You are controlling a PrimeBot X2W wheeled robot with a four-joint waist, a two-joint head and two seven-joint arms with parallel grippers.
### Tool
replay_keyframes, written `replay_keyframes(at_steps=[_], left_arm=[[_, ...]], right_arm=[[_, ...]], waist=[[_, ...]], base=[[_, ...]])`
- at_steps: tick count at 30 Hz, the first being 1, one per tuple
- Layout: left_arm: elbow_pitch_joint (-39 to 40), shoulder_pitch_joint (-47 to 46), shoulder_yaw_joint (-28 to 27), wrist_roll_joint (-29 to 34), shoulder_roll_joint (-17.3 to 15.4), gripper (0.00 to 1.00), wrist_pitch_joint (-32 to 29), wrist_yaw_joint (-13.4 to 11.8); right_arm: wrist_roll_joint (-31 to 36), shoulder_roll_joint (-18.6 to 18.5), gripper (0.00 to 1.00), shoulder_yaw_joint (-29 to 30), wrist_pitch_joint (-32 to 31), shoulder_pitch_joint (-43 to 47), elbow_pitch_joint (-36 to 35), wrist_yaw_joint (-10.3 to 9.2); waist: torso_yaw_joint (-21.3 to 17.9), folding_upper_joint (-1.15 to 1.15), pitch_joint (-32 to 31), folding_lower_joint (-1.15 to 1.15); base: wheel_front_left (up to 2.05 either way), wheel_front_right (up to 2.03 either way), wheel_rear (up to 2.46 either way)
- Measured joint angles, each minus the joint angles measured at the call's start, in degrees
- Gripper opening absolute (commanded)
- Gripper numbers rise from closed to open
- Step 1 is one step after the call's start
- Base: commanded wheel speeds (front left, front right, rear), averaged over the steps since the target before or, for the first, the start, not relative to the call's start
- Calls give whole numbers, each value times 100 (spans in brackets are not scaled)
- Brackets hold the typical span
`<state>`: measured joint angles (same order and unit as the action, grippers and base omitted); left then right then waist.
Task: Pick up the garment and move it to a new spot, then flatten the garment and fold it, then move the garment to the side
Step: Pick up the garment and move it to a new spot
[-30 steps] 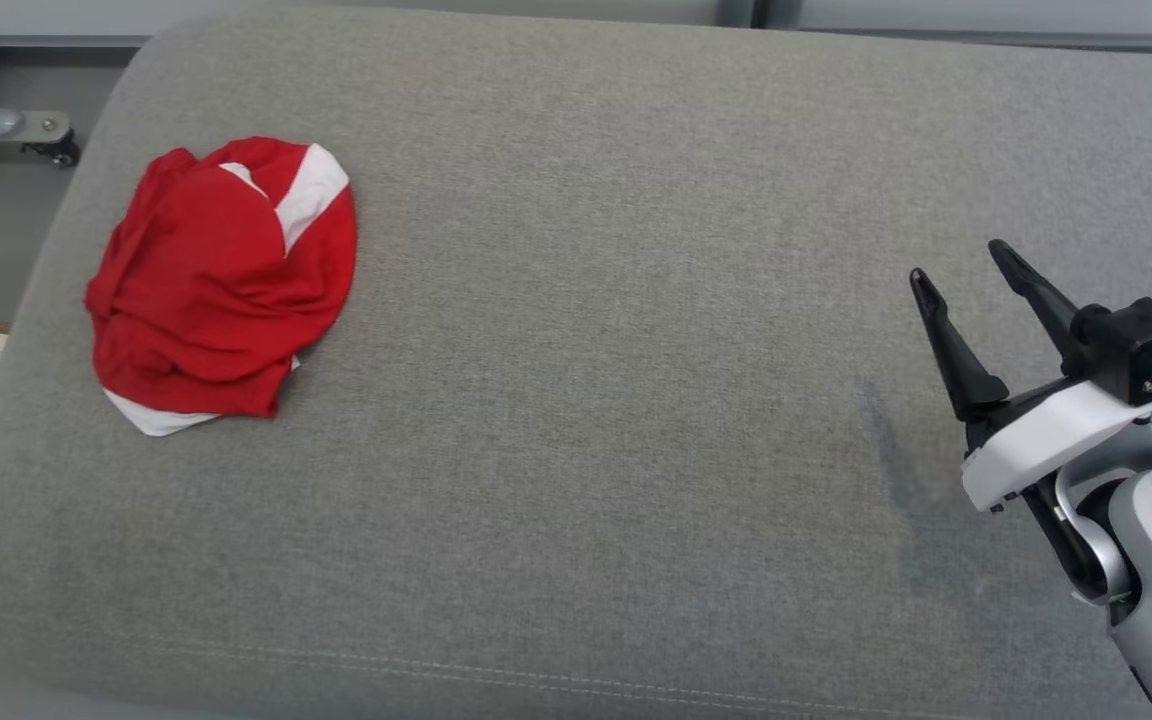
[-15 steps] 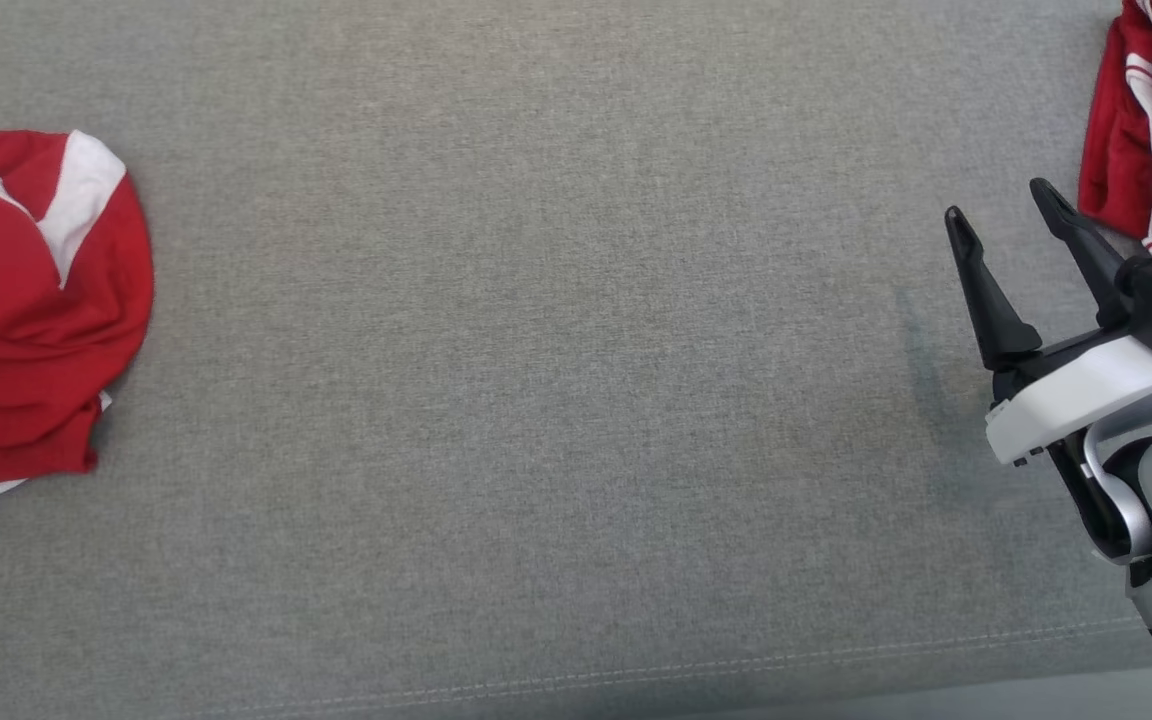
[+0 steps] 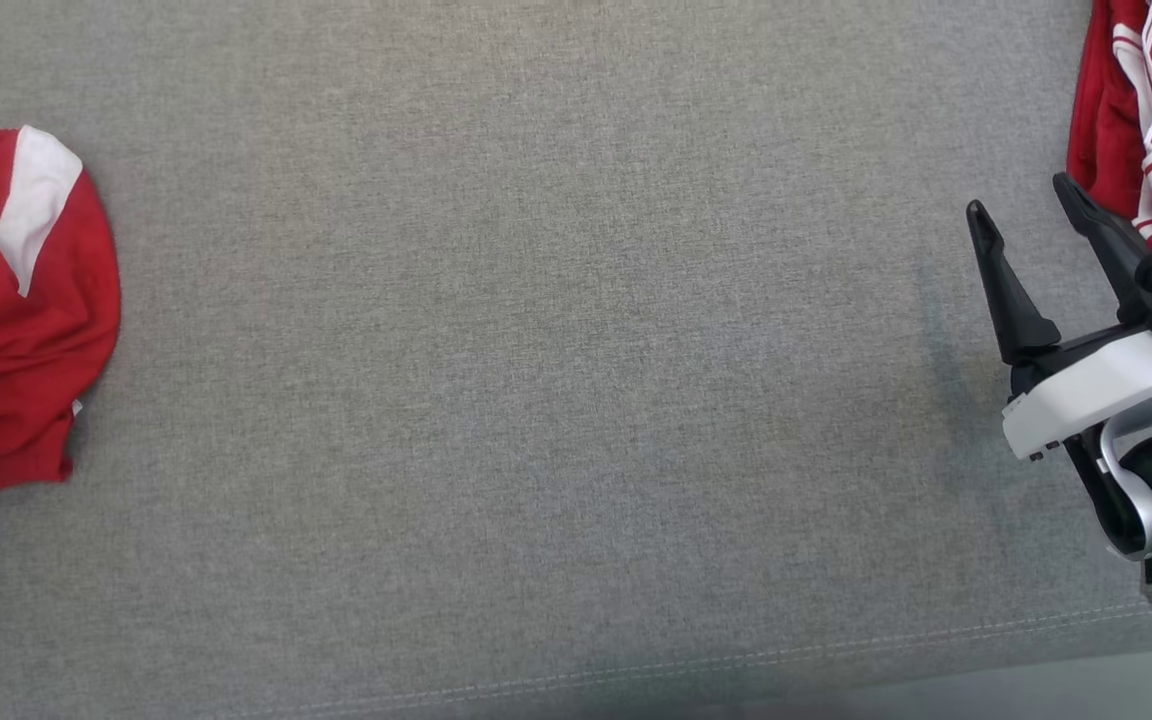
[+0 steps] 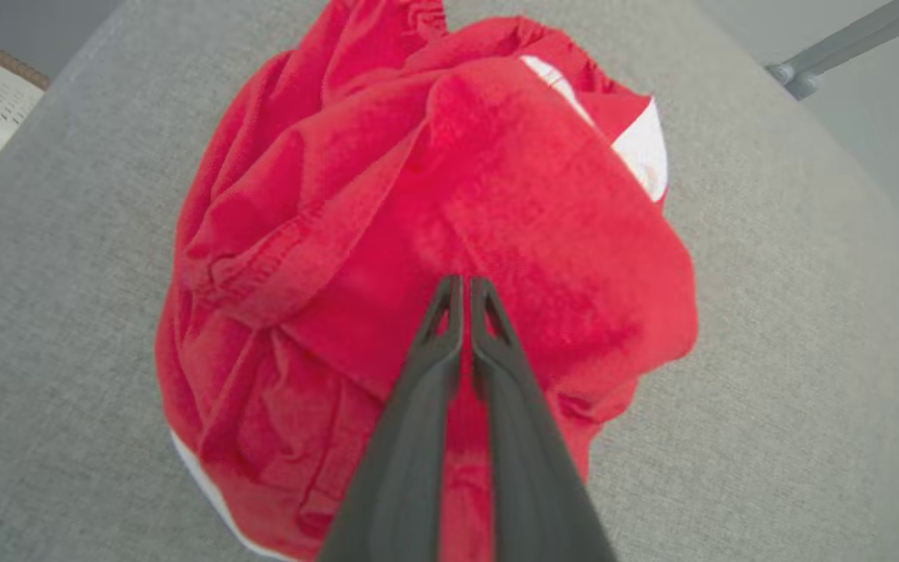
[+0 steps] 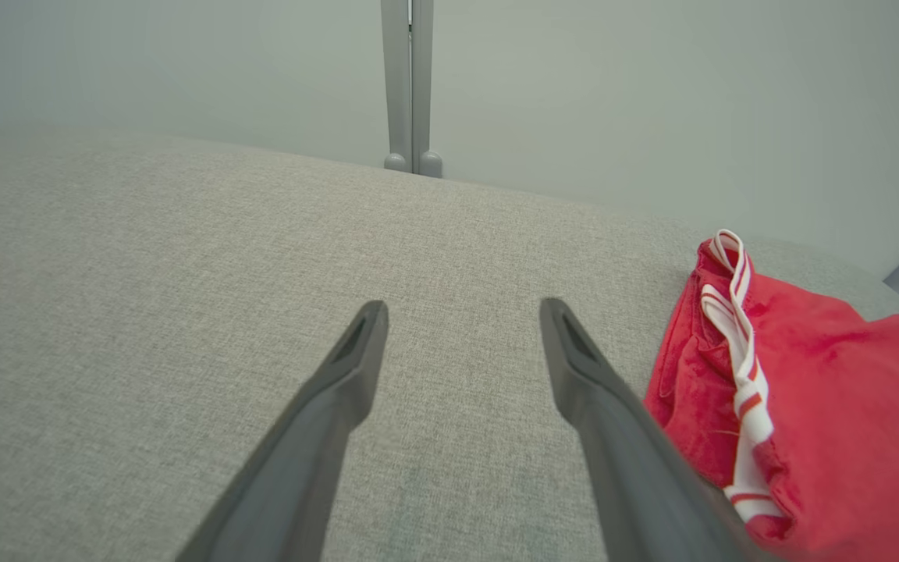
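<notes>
Head view, cushion (image 3: 576, 400): broad grey fabric surface with a wide bare stretch across its middle (the obvious new spot, to my eye).
garment (image 4: 434, 218): red with white panels, crumpled in a mound at the left end of the cushion, near its edge.
striped garment (image 3: 1151, 110): a second red piece with white striped trim, at the far right just beside the right arm's fingers; best left alone.
right gripper (image 3: 1022, 195): hangs over bare cushion, fingers spread wide, holding nothing.
left gripper (image 4: 461, 285): down on top of the mound, fingers drawn almost together.
fingertips (image 4: 449, 293): they meet on the red cloth and a ridge of fabric runs up from them, so I judge a pinch of the garment is caught; how many layers, I cannot tell.
step in hand: the pick-up, first part of the task.
how to do it well: lift straight up and slowly until the whole mound clears the cushion, check that the cloth hangs from the tips, then carry it toward the bare middle; a thin pinch could slip if swung.
</notes>
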<state>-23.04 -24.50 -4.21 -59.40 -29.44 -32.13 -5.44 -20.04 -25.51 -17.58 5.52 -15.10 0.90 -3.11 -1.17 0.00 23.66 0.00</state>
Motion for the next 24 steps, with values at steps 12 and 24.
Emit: replay_keyframes(at_steps=[12,24], left_arm=[[1234,-937,1107,255,469,0,-13,793],[962,-387,546,772,-165,0,476,568]], right_arm=[[-8,157,100,-249,23,16,132,59],[-73,204,100,-138,108,321,294,0]], waist=[[224,0,-402,0],[142,0,-701,0]], base=[[0,0,0],[0,0,0]])
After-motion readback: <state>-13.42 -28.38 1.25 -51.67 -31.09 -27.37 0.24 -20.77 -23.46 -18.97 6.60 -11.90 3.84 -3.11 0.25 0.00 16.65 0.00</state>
